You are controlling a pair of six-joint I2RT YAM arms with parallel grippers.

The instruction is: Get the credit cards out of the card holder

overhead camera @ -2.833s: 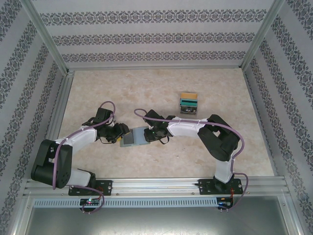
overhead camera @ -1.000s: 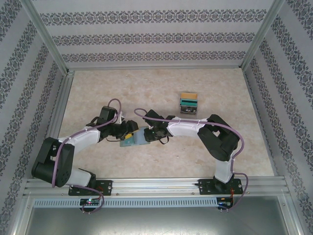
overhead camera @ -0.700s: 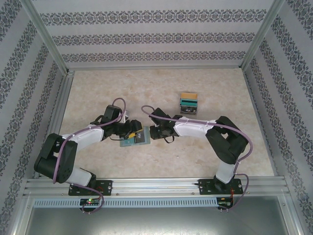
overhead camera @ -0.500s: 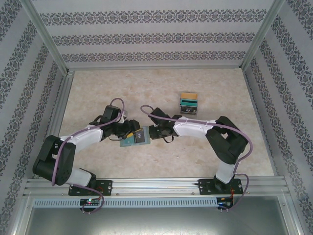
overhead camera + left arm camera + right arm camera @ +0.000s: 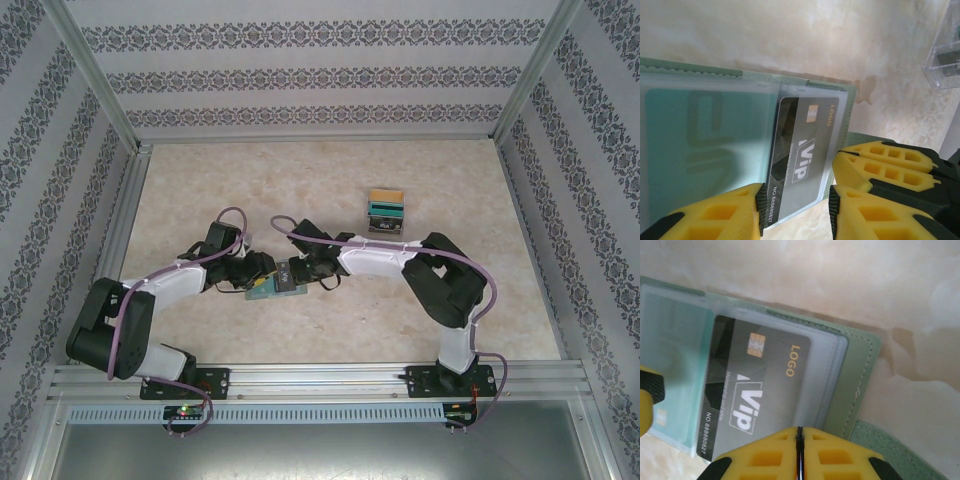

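Card holder (image 5: 272,288): open and flat on the table (image 5: 200,180), toward the near side and a little left of centre, set between the two grippers.

At its left, left gripper (image 5: 796,205): yellow fingers (image 5: 715,217) partway apart, one on each side of the near end of a clear sleeve. Touching it or only flanking it, cannot tell.

In the left-hand sleeve, teal card (image 5: 705,145), tucked fully inside.

In the next sleeve to the right, dark card (image 5: 755,390) printed "VIP" and "LOGO", with a chip, also inside its pocket.

Past the sleeves, green cover showing along the right edge.

Right gripper (image 5: 799,432): pads pressed together at the holder's near right edge. Anything thin pinched between them, cannot tell.

Further right and farther back, well apart from the holder, small stack of credit cards (image 5: 386,212): yellow-gold farthest, teal next, a dark one nearest.
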